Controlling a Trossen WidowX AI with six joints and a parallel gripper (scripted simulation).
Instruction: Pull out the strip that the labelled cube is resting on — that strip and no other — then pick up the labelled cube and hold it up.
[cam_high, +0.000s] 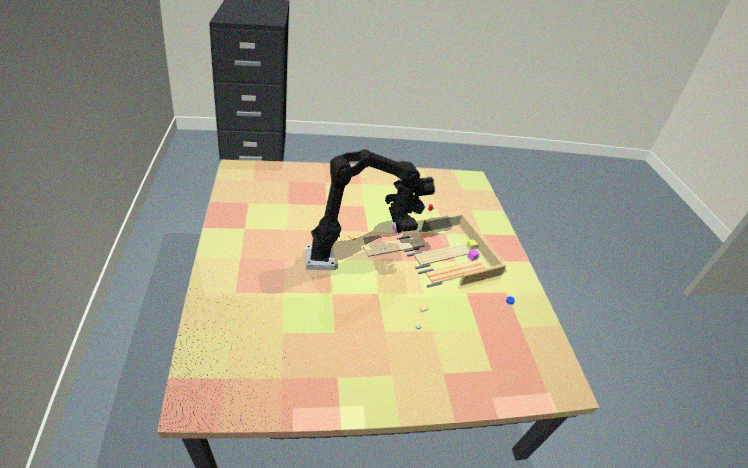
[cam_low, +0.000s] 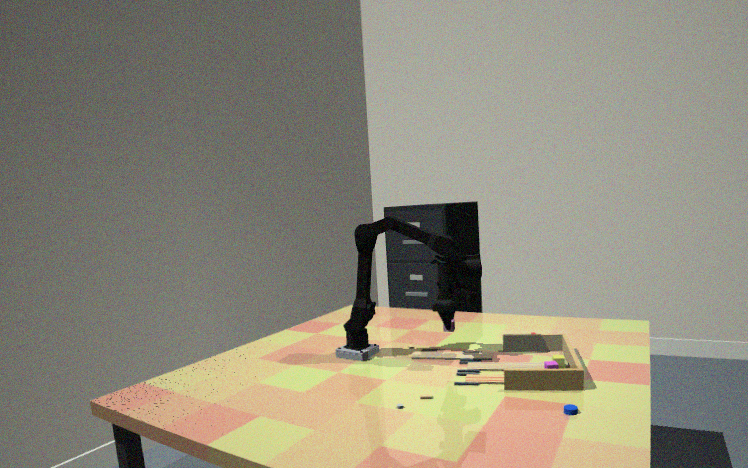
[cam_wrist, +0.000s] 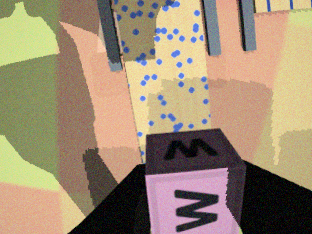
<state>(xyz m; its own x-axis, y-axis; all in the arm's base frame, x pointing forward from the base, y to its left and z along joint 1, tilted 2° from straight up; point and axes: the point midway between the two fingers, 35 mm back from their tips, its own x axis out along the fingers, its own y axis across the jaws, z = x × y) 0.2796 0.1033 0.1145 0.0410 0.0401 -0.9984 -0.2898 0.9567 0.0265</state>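
The labelled cube (cam_high: 394, 226) (cam_low: 449, 326) (cam_wrist: 162, 200) is pink with a dark W-like letter on its faces. My gripper (cam_wrist: 186, 170) is shut on it and holds it raised above the table. In the top view the fingers mostly hide it. The blue-dotted strip (cam_high: 377, 250) (cam_wrist: 172, 72) lies below the cube, outside the low-walled frame, and reaches towards the arm base. A blue-striped strip (cam_high: 444, 255) and an orange-striped strip (cam_high: 455, 272) still run into the frame. A magenta cube (cam_high: 473, 254) (cam_low: 551, 364) and a yellow-green cube (cam_high: 472, 243) (cam_low: 559, 360) sit inside it.
The brown frame wall (cam_high: 482, 275) (cam_low: 543, 379) stands right of the gripper. Grey guide bars (cam_wrist: 212, 30) flank the strips. A red piece (cam_high: 430, 207) lies behind the frame, a blue disc (cam_high: 510, 300) (cam_low: 570, 409) in front, and two small pieces nearer the front.
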